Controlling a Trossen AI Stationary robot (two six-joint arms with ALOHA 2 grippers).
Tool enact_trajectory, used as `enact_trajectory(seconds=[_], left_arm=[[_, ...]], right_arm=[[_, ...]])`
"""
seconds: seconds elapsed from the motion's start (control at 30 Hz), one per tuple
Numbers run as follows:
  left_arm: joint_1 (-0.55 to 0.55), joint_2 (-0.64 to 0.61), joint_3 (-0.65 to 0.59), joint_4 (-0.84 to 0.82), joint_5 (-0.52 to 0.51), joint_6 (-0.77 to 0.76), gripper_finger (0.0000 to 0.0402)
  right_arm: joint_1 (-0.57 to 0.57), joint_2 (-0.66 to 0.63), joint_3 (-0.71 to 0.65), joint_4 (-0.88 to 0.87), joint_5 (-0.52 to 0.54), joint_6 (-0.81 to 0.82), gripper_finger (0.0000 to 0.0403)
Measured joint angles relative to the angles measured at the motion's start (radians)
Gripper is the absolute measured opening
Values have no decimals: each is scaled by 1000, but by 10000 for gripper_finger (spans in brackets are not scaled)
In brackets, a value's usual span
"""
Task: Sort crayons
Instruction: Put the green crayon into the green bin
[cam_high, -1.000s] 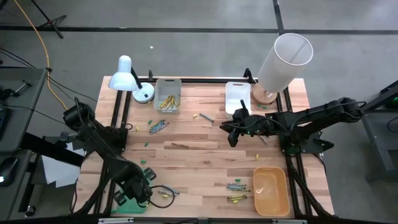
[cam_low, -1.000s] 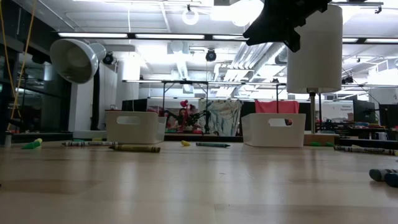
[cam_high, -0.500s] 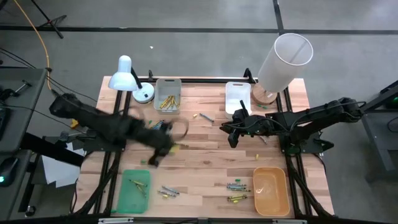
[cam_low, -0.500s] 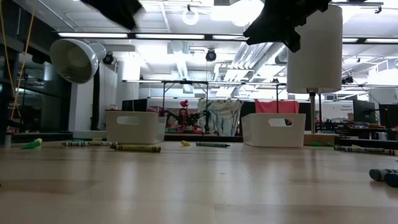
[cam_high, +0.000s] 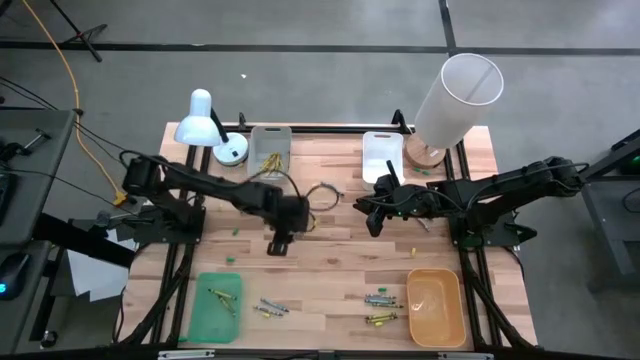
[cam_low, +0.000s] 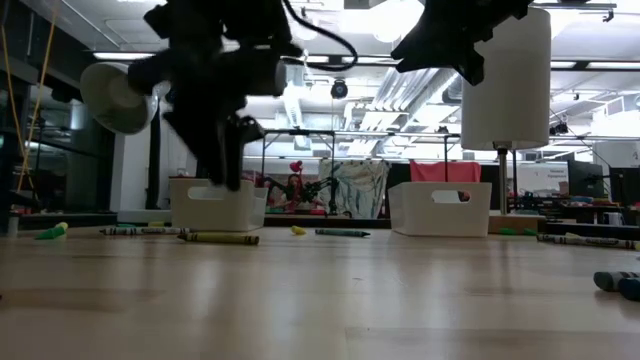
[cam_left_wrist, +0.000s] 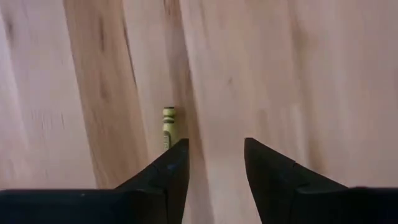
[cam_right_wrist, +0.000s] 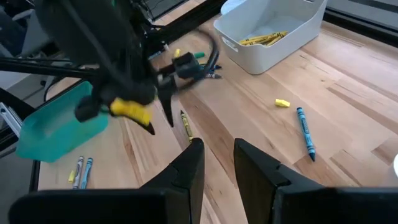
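Room: beyond the table the low view shows an open workshop with ceiling lights and benches; no person can be made out.
Table (cam_high: 330, 250): a pale wooden top with trays at its corners. A white bin (cam_high: 270, 153) at the back holds yellow crayons; a green tray (cam_high: 216, 305) sits at the front left and an orange tray (cam_high: 436, 306) at the front right.
Scattered crayons: small clusters lie just beside the green tray (cam_high: 268, 307) and just beside the orange tray (cam_high: 380, 300); a blue one (cam_right_wrist: 304, 138) lies near the white bin.
Right gripper (cam_high: 374, 214): waits above the table's right half, jaws narrowly parted, holding nothing.
Left gripper (cam_high: 282, 238): reaches over the middle of the table, pointed downward, jaws parted and empty.
Target crayon (cam_left_wrist: 167, 126): a yellow-olive stick lying flat on the bare wood.
Key relation: the crayon lies just ahead of the left gripper and to one side, in line with one finger (cam_left_wrist: 166, 177) and not with the gap.
Long axis: it runs roughly along the wood grain, pointing away from the fingers.
Nearer arm: the left, by a clear margin.
Next move, as judged: a small sideways shift should centre the gap over the stick before descending.
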Motion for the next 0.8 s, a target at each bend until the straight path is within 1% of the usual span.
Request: enact_trajectory(seconds=[0.07,0.2,0.27,0.37,0.47,0.63,0.8], left_arm=[[-30,18,-15,11,-70,20,133],[-70,30,-39,59,-242,46,125],[-75,30,-55,91,-273,55,122],[-66,30,-69,106,-265,69,122],[-43,46,-71,112,-204,75,122],[-11,79,-72,132,-186,84,122],[-5,130,-70,137,-172,84,122]], right_arm=[[0,0,0,0,1,0,80],[0,0,0,0,12,0,80],[0,0,0,0,13,0,80],[0,0,0,0,14,0,80],[0,0,0,0,14,0,80],[0,0,0,-12,15,0,80],[0,0,0,-27,15,0,80]])
